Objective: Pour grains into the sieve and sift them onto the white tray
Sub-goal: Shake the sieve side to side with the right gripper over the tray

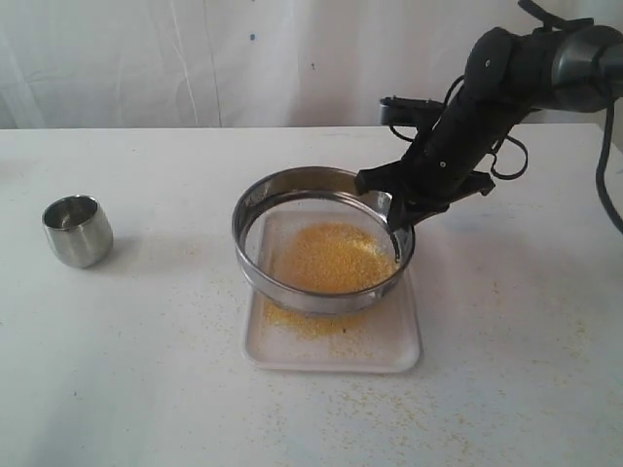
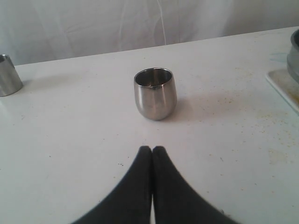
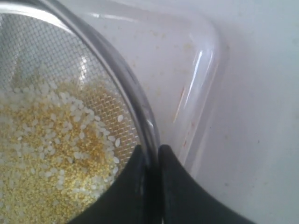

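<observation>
The steel sieve (image 1: 255,210) hangs tilted a little above the white tray (image 1: 399,342), its right rim pinched by my right gripper (image 1: 397,216). Yellow grains (image 1: 329,255) mixed with pale bits lie on its mesh, and a thin yellow layer (image 1: 307,322) shows on the tray below. In the right wrist view the black fingers (image 3: 177,191) clamp the sieve's rim (image 3: 118,74), with grains (image 3: 46,154) on the mesh and the tray's corner (image 3: 205,70) beyond. My left gripper (image 2: 152,150) is shut and empty, just short of the small steel cup (image 2: 155,93). It is out of the exterior view.
The empty steel cup (image 1: 77,230) stands upright at the table's left. Another steel cup (image 2: 8,75) shows at the edge of the left wrist view. Stray grains (image 1: 458,418) speckle the white table around the tray. A white curtain backs the scene.
</observation>
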